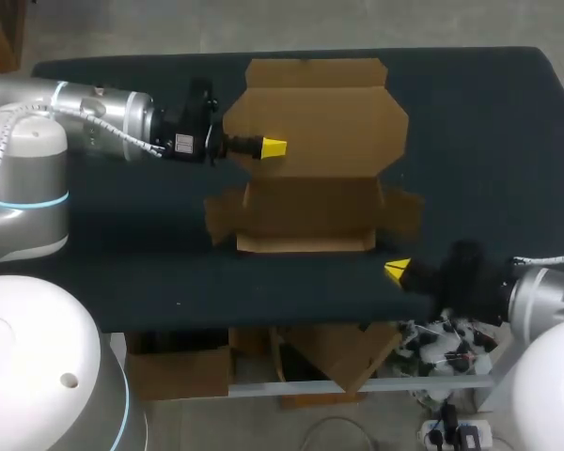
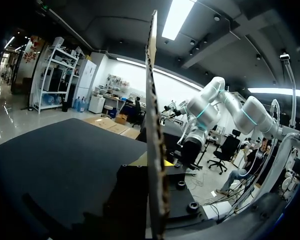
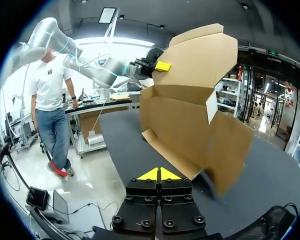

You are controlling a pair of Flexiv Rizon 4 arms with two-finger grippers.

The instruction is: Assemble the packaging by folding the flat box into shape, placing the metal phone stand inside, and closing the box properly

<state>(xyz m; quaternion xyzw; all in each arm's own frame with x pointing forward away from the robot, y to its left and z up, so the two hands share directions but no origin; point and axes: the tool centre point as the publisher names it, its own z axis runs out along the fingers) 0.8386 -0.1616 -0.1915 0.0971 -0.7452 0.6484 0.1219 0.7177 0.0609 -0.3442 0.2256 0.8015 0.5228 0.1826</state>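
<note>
A brown cardboard box [image 1: 305, 211] stands partly folded in the middle of the dark table, its side flaps spread out. Its lid panel [image 1: 320, 113] is raised behind the tray. My left gripper [image 1: 273, 147] is shut on the lid's left part. In the left wrist view the lid [image 2: 152, 125] runs edge-on out from between my left gripper [image 2: 155, 162]. My right gripper [image 1: 398, 271] is shut with nothing in it, near the table's front edge, just off the box's front right corner. In the right wrist view my right gripper [image 3: 159, 174] points at the box [image 3: 185, 125], a short way ahead.
The dark table [image 1: 489, 141] has bare cloth left and right of the box. Its front edge lies just behind my right gripper. The box's right side flap [image 1: 402, 211] sticks out toward my right arm.
</note>
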